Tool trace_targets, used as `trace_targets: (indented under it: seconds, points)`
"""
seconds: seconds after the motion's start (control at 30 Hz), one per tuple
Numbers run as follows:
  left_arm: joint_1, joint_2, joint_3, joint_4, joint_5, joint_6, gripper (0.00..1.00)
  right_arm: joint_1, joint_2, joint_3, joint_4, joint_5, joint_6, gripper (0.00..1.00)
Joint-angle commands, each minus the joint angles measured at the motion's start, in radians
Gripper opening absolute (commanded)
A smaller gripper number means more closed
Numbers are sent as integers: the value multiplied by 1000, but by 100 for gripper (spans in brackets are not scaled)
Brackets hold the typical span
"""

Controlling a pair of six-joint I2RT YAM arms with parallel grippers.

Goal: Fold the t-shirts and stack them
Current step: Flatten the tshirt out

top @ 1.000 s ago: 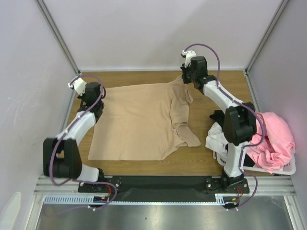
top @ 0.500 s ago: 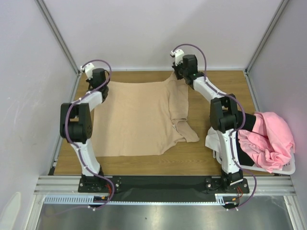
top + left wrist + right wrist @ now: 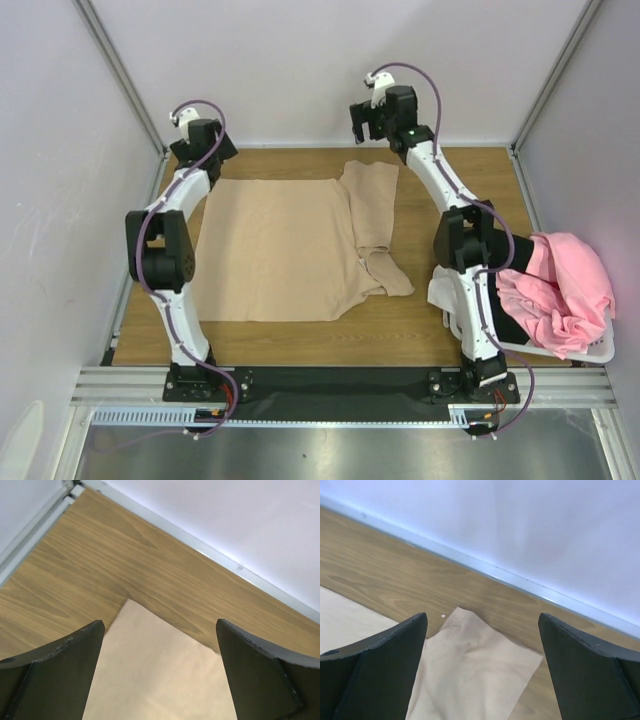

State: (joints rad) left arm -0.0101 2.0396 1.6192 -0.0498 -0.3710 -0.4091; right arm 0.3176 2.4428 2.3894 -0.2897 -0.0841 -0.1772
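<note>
From the top external camera, I'm seeing the beige t-shirt lying spread out on the table, its far hem running close along the table's far edge. Its right side is bunching into a rumpled strip that trails toward the near-right. The left gripper is hovering over the far-left corner and the right gripper over the far edge above that strip. Both are standing with fingers apart and carrying nothing. At the table's right edge the white laundry basket is holding a pink t-shirt and a white one, both waiting.

I'm reading this as the end of the lay-flat step. The first fold is coming next, and it's calling for the rumpled right side to be smoothed or taken up at its edge.

Through the left wrist camera, the left gripper is showing its jaws wide apart, framing a clean corner of the beige t-shirt lying flat on the wood, clear of both fingers.

Through the right wrist camera, the right gripper is likewise gaping, and the beige t-shirt below it is peaking into a creased flap. That crease barely registers from overhead. Neither wrist view is showing the basket.
</note>
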Motion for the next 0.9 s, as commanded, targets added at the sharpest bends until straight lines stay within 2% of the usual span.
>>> trace_targets:
  seconds: [0.0, 0.03, 0.07, 0.1, 0.17, 0.33, 0.47, 0.6, 0.7, 0.87]
  points:
    - [-17, -204, -8, -88, 104, -5, 100, -21, -218, -66, -124, 32, 209, 100]
    - [-30, -205, -39, -93, 100, -11, 100, -25, -260, -119, -131, 17, 249, 100]
    - [-57, -269, -74, -97, 95, -17, 100, -28, -348, -189, -132, 1, 313, 100]
    - [-71, -297, -149, -99, 93, -25, 100, -29, -387, -314, -134, -8, 341, 100]
    - [-105, -373, -229, -101, 98, -51, 100, -29, -470, -456, -128, -17, 387, 100]
    - [-134, -489, -485, -119, 161, -132, 100, -23, -697, -877, -83, -18, 539, 98]
    - [-151, -600, -660, -136, 165, -183, 100, 30, -820, -1089, -35, 24, 614, 95]
    - [-151, -719, -847, -128, 147, -233, 100, 99, -872, -1210, -23, 76, 677, 82]
    - [-151, -786, -930, -130, 132, -252, 100, 132, -880, -1277, -2, 83, 716, 75]
    - [-151, -829, -998, -136, 93, -292, 100, 199, -843, -1312, 14, 138, 752, 71]
